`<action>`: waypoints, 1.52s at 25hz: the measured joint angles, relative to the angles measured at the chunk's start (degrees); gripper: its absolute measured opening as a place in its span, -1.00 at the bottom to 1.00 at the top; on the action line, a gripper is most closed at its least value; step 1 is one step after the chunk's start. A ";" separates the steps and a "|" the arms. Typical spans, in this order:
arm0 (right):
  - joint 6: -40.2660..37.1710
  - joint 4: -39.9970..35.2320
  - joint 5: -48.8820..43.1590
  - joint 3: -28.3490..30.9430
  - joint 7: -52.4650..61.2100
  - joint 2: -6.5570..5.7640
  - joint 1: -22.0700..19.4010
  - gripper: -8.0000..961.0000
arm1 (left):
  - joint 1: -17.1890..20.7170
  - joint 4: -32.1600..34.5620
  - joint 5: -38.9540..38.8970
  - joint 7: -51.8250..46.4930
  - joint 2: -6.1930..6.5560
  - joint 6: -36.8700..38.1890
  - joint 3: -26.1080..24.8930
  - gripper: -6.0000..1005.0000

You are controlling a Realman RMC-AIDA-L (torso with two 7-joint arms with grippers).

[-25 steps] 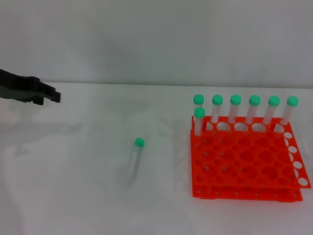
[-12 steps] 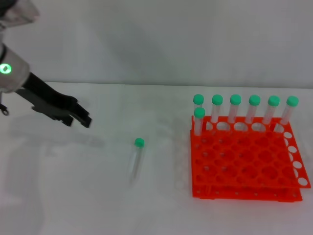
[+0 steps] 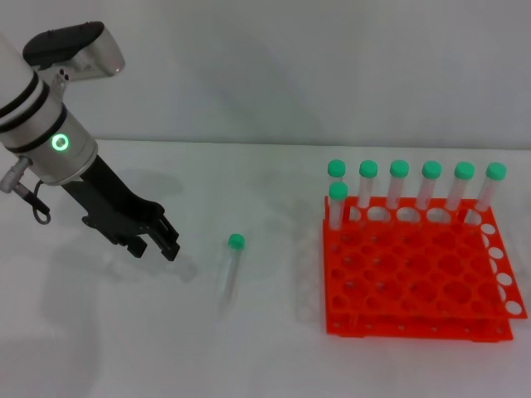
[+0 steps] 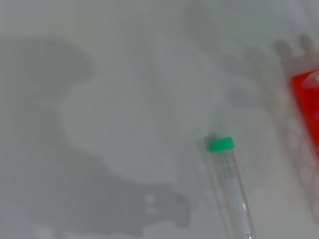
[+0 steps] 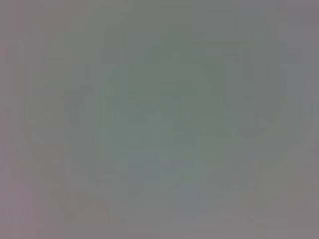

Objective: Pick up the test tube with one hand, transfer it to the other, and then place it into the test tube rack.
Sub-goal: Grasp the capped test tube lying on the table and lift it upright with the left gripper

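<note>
Test tube [image 3: 228, 270] lying flat, left gripper [image 3: 158, 239] near — apart

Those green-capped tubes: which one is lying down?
The loose test tube on the table, between the left end effector and the rack; the others stand upright.

No readable text, label or number shows anywhere.

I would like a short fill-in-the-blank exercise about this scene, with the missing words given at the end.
1. The loose clear plastic tube with a green cap is ____ on the white table.
2. The bright orange-red plastic rack holds ____ capped tubes.
3. The black left tool is on the tube's ____ side.

Missing words: lying; seven; left
</note>
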 joint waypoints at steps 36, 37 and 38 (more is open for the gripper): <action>0.07 0.44 -0.36 -0.37 -0.10 -0.06 1.60 0.61 | -1.77 -11.63 -0.34 -2.70 -4.87 -14.56 -0.16 0.09; 0.06 0.43 -0.35 -0.37 -0.10 -0.06 1.61 0.61 | -1.77 -11.63 -0.34 -2.66 -5.02 -14.72 -0.13 0.09; 0.05 0.43 -0.32 -0.37 -0.10 -0.07 1.61 0.61 | -1.78 -11.64 -0.33 -2.61 -5.13 -14.93 -0.13 0.09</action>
